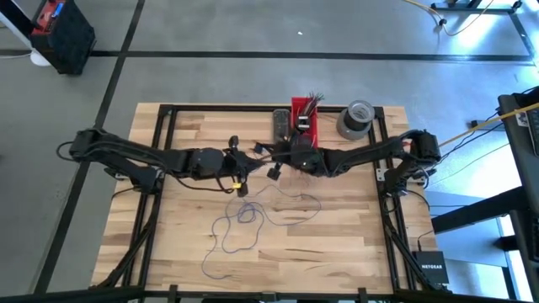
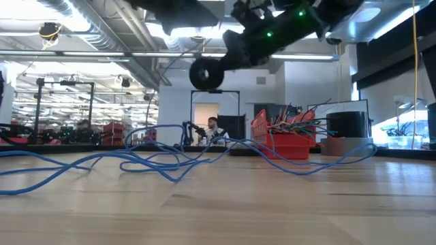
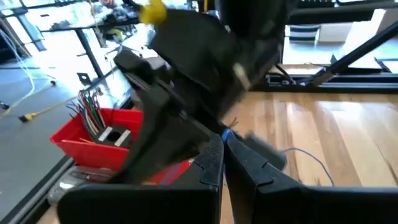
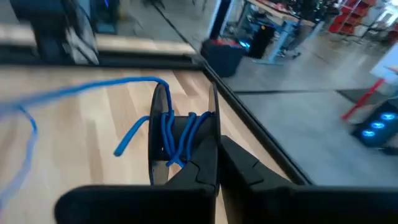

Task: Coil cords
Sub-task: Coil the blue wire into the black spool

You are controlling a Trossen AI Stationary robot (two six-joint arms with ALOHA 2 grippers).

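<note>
Both arms hang mid-counter (image 1: 185, 252). The right gripper (image 4: 217, 158) has its fingers pinched on a black spool (image 4: 163, 134) wound with blue cord (image 1: 244, 220), the rest sprawling loose over the wood. The left gripper (image 3: 224, 152) has its fingers pressed together on the blue cord.

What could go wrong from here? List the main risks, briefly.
1. Only a few loose turns of cord sit on the spool in the right hand, with a free end sticking out; they may slip off.
2. The rest lies in overlapping loops on the table and could knot when pulled.
3. It runs close by the red bin of wires and might snag.
</note>
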